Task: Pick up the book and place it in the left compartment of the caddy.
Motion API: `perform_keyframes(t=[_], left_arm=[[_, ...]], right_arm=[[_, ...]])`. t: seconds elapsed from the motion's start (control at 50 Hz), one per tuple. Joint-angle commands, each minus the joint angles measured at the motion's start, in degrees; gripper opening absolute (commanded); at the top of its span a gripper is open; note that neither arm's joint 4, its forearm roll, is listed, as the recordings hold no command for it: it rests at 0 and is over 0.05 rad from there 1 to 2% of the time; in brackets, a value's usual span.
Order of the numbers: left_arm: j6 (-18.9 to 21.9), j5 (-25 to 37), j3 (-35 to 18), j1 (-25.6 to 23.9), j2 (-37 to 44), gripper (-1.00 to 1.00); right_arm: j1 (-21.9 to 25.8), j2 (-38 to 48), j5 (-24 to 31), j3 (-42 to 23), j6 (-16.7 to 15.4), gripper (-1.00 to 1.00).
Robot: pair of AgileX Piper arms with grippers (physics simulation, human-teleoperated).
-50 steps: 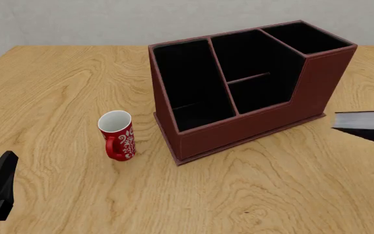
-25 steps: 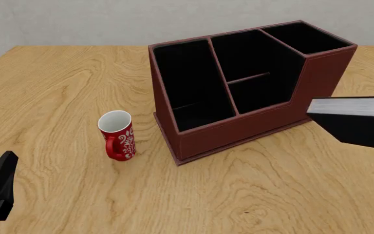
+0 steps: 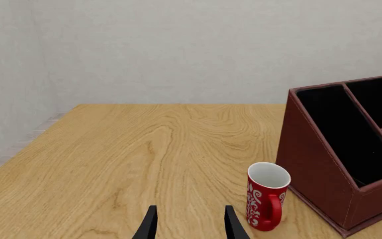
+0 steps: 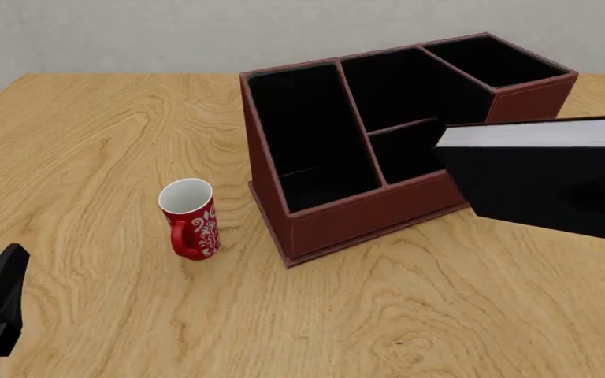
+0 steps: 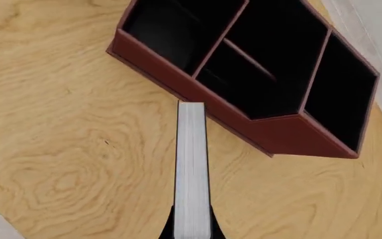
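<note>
Step in hand: carry. The book (image 4: pixel 539 177) is off the counter (image 4: pixel 103 134) and held in the air at the right of the front frame, in front of the caddy (image 4: pixel 387 206). Judged mid-transport, not yet at the slot.

Book: stands on edge, black cover facing the camera, grey-white page edges up. In the front frame it overlaps the caddy's stepped right end and front wall; whether it touches the wall cannot be told. In the right wrist view the page edge (image 5: pixel 192 169) runs up the frame centre with its far end near the caddy's front wall.

Right pincer: (image 5: pixel 192 230) clamped on the book's near end, one finger on each cover, at the bottom centre of the right wrist view. In the front frame only a dark mass shows at the right edge.

Left pincer: (image 3: pixel 189 226) parted, nothing between the fingers, low over bare counter at the bottom of its own view; idle at the lower left of the front frame.

Left compartment: (image 4: pixel 300 134) long black slot at the caddy's low end, left of centre in the front frame, nothing visible inside.

Mug: (image 4: pixel 190 219) red, upright, just left of the caddy's low end, well apart from the book.

Next move, as judged: shift the book leftward across the frame, above the rim, turn it to lie along the slot, then lower. Risk: catching the divider or rim.
</note>
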Motion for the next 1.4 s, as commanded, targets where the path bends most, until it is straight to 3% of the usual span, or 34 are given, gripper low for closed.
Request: perform_keyframes(t=[0.02,0.16,0.48,0.56,0.6,0.8,0.96,1.4], left_arm=[[0.0,0.0,0.0,0.0,0.0,1.0],[0.0,0.0,0.0,0.0,0.0,1.0],[0.0,0.0,0.0,0.0,0.0,1.0],[0.0,0.0,0.0,0.0,0.0,1.0],[0.0,0.0,0.0,0.0,0.0,1.0],[0.0,0.0,0.0,0.0,0.0,1.0],[0.0,0.0,0.0,0.0,0.0,1.0],[0.0,0.0,0.0,0.0,0.0,1.0]], right_arm=[[6.2,3.7,0.0,-4.0,8.9,-1.0],[10.6,7.4,0.0,-9.2,13.6,-1.0],[11.3,12.8,0.0,-12.9,12.1,-1.0],[13.9,14.6,0.0,-15.3,14.8,-1.0],[12.9,14.9,0.0,-15.4,13.2,-1.0],[14.8,18.0,0.0,-16.5,13.4,-1.0],[14.0,20.1,0.0,-17.6,11.0,-1.0],[13.6,27.1,0.0,-23.0,11.6,-1.0]])
